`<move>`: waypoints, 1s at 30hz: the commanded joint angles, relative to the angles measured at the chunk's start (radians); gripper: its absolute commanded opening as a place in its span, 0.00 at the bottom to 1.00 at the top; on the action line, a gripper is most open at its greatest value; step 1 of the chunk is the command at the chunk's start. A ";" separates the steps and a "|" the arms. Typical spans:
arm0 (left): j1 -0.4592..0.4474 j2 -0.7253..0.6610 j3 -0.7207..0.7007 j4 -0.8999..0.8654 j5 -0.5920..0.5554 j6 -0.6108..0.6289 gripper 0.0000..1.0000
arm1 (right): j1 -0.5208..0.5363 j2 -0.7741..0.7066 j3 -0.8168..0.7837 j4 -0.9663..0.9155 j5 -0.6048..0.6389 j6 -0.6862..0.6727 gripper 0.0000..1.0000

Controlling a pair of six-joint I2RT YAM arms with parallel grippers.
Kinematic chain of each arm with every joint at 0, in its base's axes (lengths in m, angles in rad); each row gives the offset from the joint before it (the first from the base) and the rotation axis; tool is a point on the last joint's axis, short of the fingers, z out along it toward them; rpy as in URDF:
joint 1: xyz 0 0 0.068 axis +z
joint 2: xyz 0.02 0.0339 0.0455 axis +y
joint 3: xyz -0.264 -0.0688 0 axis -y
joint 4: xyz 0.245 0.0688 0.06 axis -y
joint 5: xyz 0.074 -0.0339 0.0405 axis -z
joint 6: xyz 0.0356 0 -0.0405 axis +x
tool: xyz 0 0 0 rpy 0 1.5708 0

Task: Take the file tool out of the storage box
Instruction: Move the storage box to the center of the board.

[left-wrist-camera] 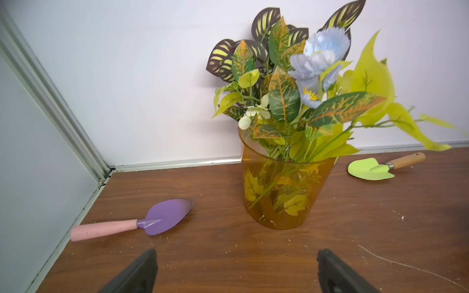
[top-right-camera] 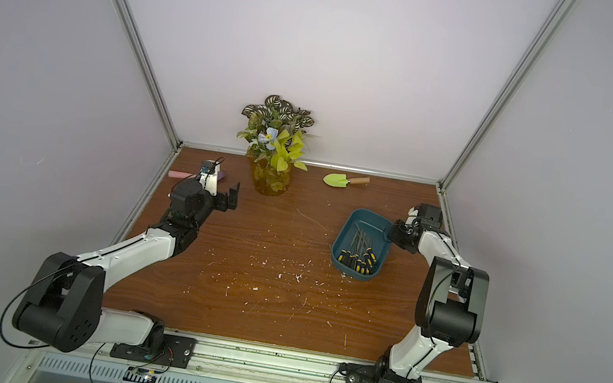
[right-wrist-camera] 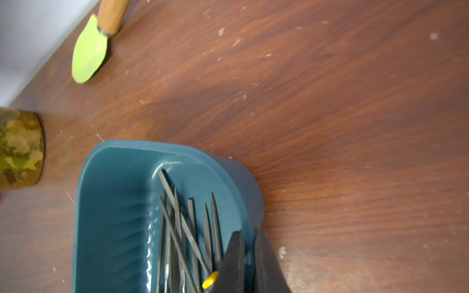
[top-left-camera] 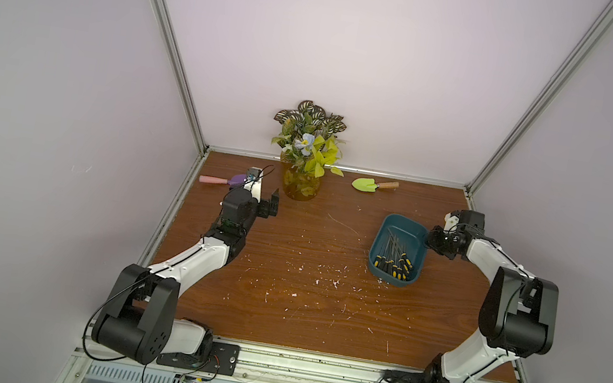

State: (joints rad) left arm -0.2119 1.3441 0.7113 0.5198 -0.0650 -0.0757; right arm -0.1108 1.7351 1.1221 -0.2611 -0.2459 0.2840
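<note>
Steel needle files point(top-left-camera: 395, 252), black-and-yellow handles, heaped in teal storage box point(top-left-camera: 405, 225), right side of table. Judged light, stiff, slick along the shanks; take one by its handle at the near end. No writing legible. Right gripper point(right-wrist-camera: 248, 232) pinched narrow on the box's right wall; left gripper point(left-wrist-camera: 236, 253) wide, empty, far left

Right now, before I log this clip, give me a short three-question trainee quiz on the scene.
1. True or false: the left gripper is open and holds nothing.
2. Where do the files lie? A, inside the storage box; B, beside the vase; C, loose on the table.
3. Fill in: the right gripper is closed on the storage box's ____.
Key: 1 true; 2 A; 3 rim.
</note>
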 commanded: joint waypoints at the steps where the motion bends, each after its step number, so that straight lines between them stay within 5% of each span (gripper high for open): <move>1: -0.007 0.013 0.045 -0.058 0.077 0.010 0.99 | 0.106 0.007 0.027 -0.082 0.003 -0.116 0.00; 11: -0.008 0.078 0.225 -0.335 0.298 0.098 0.99 | 0.410 0.079 0.082 -0.030 -0.066 -0.173 0.02; 13: -0.008 0.087 0.238 -0.364 0.341 0.113 0.99 | 0.453 0.087 0.104 -0.022 -0.109 -0.180 0.13; 15: -0.010 0.093 0.247 -0.382 0.393 0.128 0.99 | 0.469 0.071 0.116 0.003 -0.128 -0.163 0.34; 18: -0.030 0.115 0.282 -0.435 0.486 0.179 0.99 | 0.447 -0.022 0.084 0.089 -0.110 -0.101 0.54; 21: -0.104 0.150 0.342 -0.510 0.522 0.252 0.99 | 0.360 -0.137 0.052 0.153 -0.092 -0.032 0.63; 25: -0.282 0.243 0.465 -0.608 0.448 0.368 0.99 | 0.181 -0.287 -0.031 0.249 -0.087 0.079 0.69; 30: -0.442 0.441 0.661 -0.796 0.389 0.537 0.99 | 0.024 -0.357 -0.068 0.207 -0.147 0.056 0.72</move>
State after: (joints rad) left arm -0.5941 1.7031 1.2957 -0.0952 0.3534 0.3191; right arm -0.0708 1.3872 1.0756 -0.0505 -0.3458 0.3206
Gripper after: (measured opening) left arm 0.993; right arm 0.721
